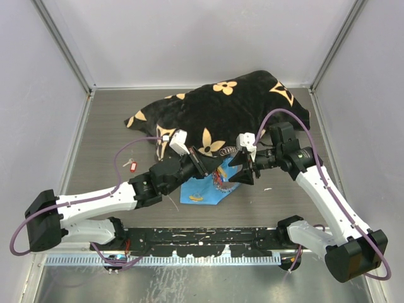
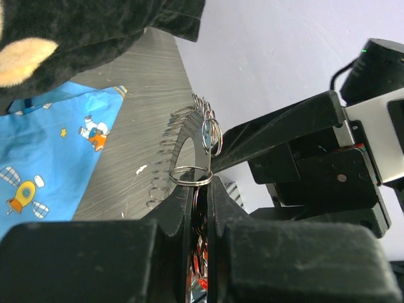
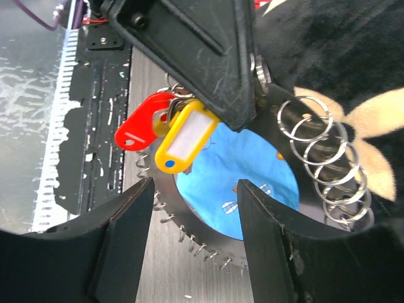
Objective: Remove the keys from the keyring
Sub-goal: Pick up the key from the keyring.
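The keyring (image 3: 193,225) is a large flat grey loop with several small split rings (image 3: 315,146) along its rim. My left gripper (image 2: 201,186) is shut on its edge and holds it upright above the table. Two keys hang from the loop beside the left finger (image 3: 189,50), one with a red head (image 3: 136,129) and one with a yellow head (image 3: 183,140). My right gripper (image 3: 194,183) is open; its fingers (image 3: 126,240) are in front of the loop without touching it. From above, the left gripper (image 1: 208,165) and the right gripper (image 1: 243,172) meet nose to nose.
A blue patterned cloth (image 1: 203,192) lies under the grippers with a small yellow printed picture on it. Behind is a black cloth with tan flowers (image 1: 221,110). A loose red key (image 1: 130,165) lies on the table at the left. A black rail (image 1: 202,240) runs along the near edge.
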Controlling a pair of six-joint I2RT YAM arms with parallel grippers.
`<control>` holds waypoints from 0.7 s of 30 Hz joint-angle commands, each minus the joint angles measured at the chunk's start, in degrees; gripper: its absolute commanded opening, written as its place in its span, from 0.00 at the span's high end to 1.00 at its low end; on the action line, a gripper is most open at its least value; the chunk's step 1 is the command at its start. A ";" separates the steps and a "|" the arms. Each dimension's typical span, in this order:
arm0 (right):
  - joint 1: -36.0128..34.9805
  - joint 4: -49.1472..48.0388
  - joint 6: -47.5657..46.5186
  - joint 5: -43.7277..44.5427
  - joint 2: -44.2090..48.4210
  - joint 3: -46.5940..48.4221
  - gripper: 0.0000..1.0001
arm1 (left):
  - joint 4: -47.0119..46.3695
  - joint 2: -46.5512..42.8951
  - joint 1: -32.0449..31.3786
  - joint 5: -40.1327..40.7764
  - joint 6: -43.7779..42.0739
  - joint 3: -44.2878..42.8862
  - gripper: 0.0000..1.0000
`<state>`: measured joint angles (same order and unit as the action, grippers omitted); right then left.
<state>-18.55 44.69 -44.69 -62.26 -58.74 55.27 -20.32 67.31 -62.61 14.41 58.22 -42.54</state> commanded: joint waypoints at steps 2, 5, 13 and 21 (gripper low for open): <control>-0.41 -6.22 3.64 4.05 0.73 -0.12 0.39 | 7.37 0.73 -2.43 11.24 3.66 -5.96 1.00; -0.75 -6.67 4.07 3.59 0.67 -0.33 0.38 | 10.27 1.11 -3.23 13.51 5.47 -7.63 1.00; -2.26 -7.50 4.03 3.29 0.62 -1.44 0.37 | 12.97 2.61 -4.01 15.73 10.21 -9.79 1.00; -3.91 -9.32 3.37 7.63 0.51 -2.09 0.37 | 10.64 3.03 -4.00 14.52 11.69 -10.02 1.00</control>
<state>-21.58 38.72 -41.41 -57.23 -58.76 52.80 -5.28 70.72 -66.32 27.24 68.10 -49.39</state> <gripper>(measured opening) 0.636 0.063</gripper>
